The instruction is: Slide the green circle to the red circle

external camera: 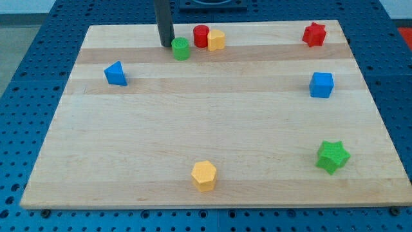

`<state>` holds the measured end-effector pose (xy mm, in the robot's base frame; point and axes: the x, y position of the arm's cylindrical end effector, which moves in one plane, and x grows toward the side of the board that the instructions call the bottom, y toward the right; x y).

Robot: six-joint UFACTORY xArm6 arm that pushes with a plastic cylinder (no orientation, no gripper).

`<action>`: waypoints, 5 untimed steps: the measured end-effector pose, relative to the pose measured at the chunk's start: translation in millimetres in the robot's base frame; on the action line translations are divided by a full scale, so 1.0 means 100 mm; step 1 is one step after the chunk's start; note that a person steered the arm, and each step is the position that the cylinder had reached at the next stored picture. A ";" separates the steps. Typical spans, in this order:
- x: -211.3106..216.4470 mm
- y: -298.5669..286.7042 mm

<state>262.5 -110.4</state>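
Note:
The green circle (181, 48) sits near the view's top, left of centre. The red circle (201, 35) stands just up and to the right of it, with a small gap between them. My tip (167, 44) is at the green circle's left side, touching or nearly touching it. A yellow block (216, 40) rests against the red circle's right side.
A blue triangular block (116, 73) lies at the left. A red star (314, 34) is at the top right, a blue cube (321, 84) below it. A green star (333, 156) is at the lower right and a yellow hexagon (204, 175) at the bottom centre.

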 end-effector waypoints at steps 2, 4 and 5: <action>0.35 0.04; 0.36 0.20; 0.36 0.37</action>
